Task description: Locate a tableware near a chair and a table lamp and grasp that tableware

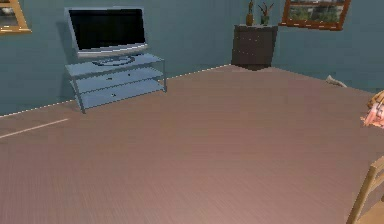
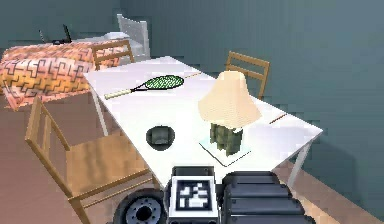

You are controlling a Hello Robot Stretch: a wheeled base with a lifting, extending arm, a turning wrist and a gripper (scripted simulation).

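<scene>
In the arm side view, a long white rectangular desk [image 2: 270, 125] runs from the upper left toward the right edge. The tableware is a small, dark, round, shallow bowl [image 2: 160, 135]. It looks almost black, with a low rim, and sits on the desk near its lower edge, just left of centre frame.

Right of the bowl and near it stands a table lamp with a cream cone shade and a dark green base [image 2: 228, 112]. A plain wooden chair with a slatted back [image 2: 85, 160] is at the lower left, beside the desk edge nearest the bowl. A second wooden chair [image 2: 248, 70] stands behind the desk at the upper right.

A green-and-black racket [image 2: 160, 83] lies flat on the desk above the bowl, well apart from it. A bed with an orange patterned cover [image 2: 45, 70] is in the upper left.

The dark body carrying my fingers [image 2: 140, 209] shows at the bottom edge, right of a white square marker with black marks [image 2: 195, 195]. I cannot tell how my fingers stand, nor whether they hold anything.

In the forward view, a flat black television [image 1: 106, 30] rests on a pale blue stand [image 1: 118, 80] at the upper left.
</scene>
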